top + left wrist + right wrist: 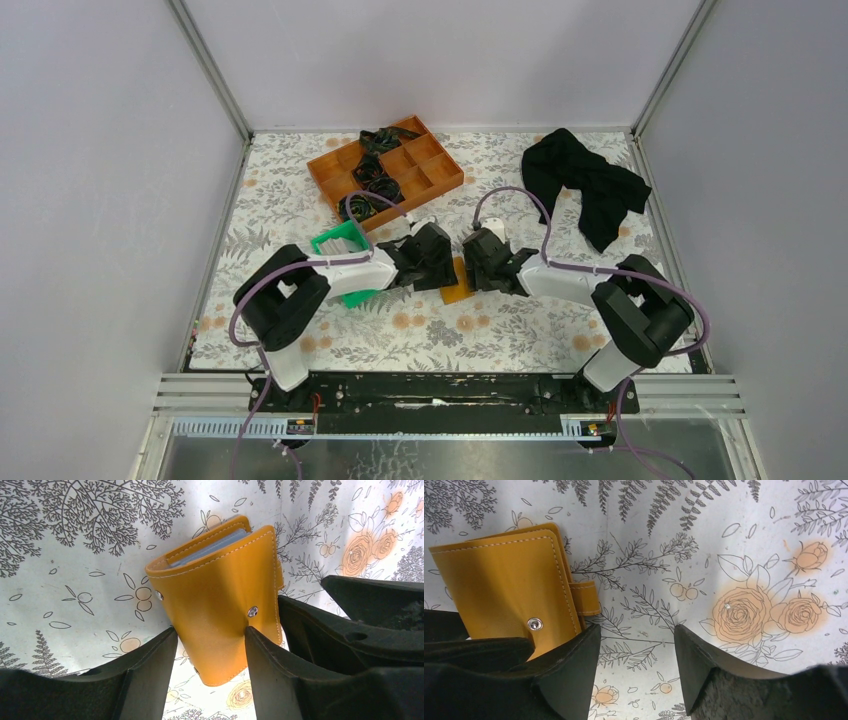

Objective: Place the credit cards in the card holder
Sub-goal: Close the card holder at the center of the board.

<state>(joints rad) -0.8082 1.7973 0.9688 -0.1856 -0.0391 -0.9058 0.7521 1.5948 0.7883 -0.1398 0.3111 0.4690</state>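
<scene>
Card holder: orange-tan folded leather wallet (457, 283), on the table at frame centre, between both grippers.
Left gripper (210, 630): fingers apart, straddling the wallet's near end; its long axis runs up-frame.
Right gripper (636, 630): apart, empty; wallet lies left, outside the jaws.
Nearer arm: left, I judge.

Left arm (330, 265) and right arm (570, 278) extended inward toward each other, wrists pitched down, left jaws held apart, right jaws held apart
</scene>
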